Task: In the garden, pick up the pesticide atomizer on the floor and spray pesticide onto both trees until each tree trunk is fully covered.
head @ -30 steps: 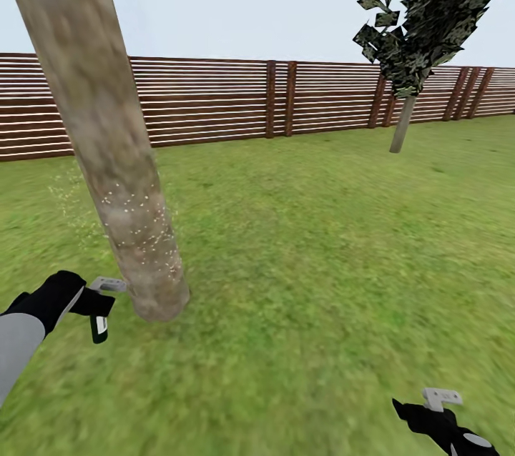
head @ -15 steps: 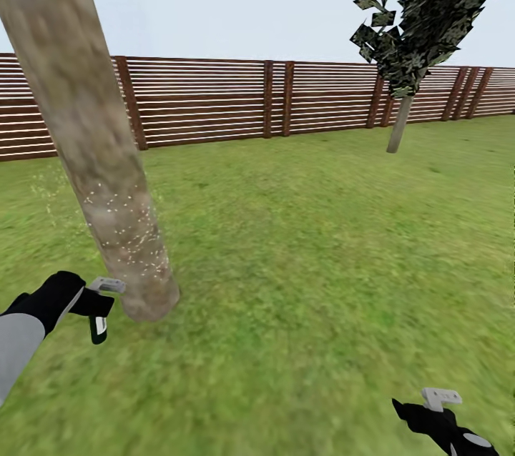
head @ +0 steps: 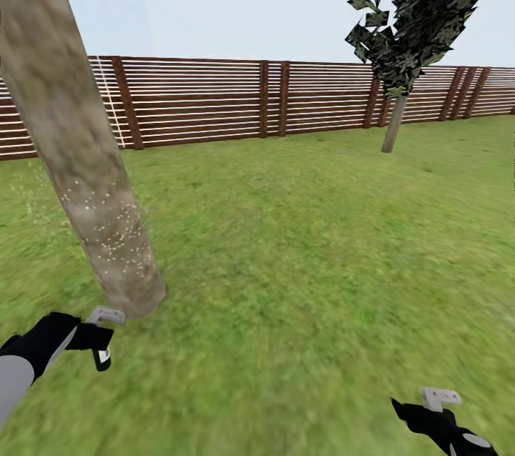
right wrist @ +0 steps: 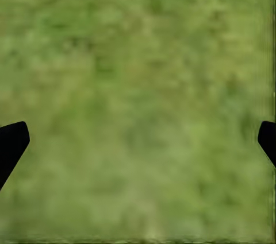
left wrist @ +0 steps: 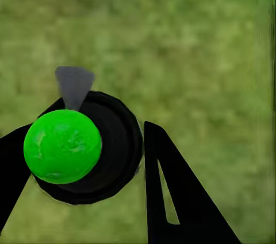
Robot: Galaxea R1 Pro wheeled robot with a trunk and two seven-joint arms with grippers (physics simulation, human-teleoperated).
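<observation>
A thick, leaning grey-brown tree trunk (head: 86,177) fills the left of the head view, with fine white pesticide specks (head: 104,231) on its lower part. My left gripper (head: 102,336) is low and just left of the trunk's base, shut on the pesticide atomizer (head: 104,357), a small dark and whitish bottle. In the left wrist view the atomizer (left wrist: 62,146) shows a bright green round top on a dark body, clamped between the black fingers (left wrist: 172,198) over grass. My right gripper (head: 440,399) hangs at the lower right. It is open, and between its fingertips (right wrist: 12,143) there is only lawn.
Green lawn (head: 300,241) stretches ahead to a brown slatted fence (head: 214,102). A thin-trunked, dark-leaved tree (head: 393,124) stands at the far right by the fence.
The whole picture has shifted, so the trunk now sits further left and a fence post shows beside it. My left gripper with the atomizer sits lower in the view. The right gripper holds its place.
</observation>
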